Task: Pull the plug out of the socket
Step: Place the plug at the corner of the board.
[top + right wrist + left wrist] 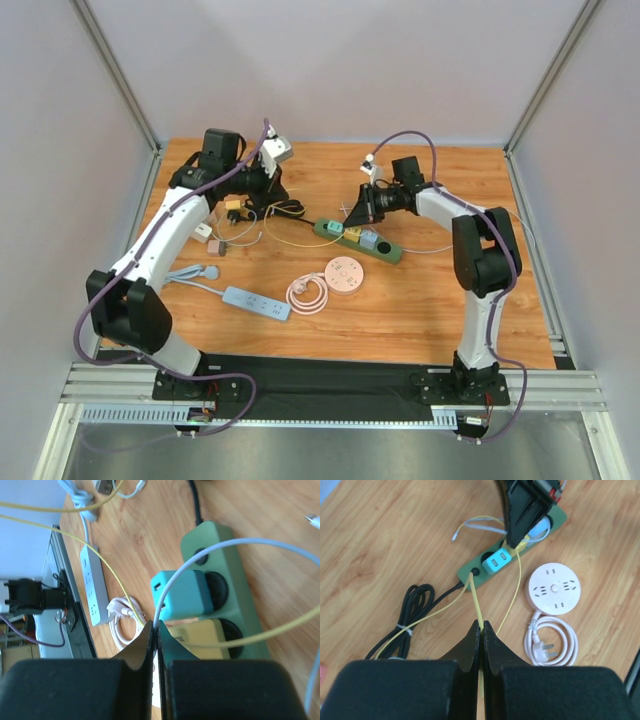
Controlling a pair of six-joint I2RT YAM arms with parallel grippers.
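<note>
A green socket strip (392,253) lies mid-table with a teal plug (497,561) and a yellow plug (200,639) seated in it. A thin yellow cable (476,600) runs from the strip area to my left gripper (481,626), which is shut on it a short way left of the strip (470,577). My right gripper (155,626) hangs just above the strip (225,575) beside the teal plug (183,595), shut on a pale blue cable (170,582). In the top view the left gripper (272,194) and right gripper (351,214) sit either side of the strip's left end.
A round white socket (554,588) with its coiled white lead (551,642) lies near the strip. A long pale blue power strip (256,303) sits front left. A bundled black cord (412,607) and small adapters (214,240) lie at the left.
</note>
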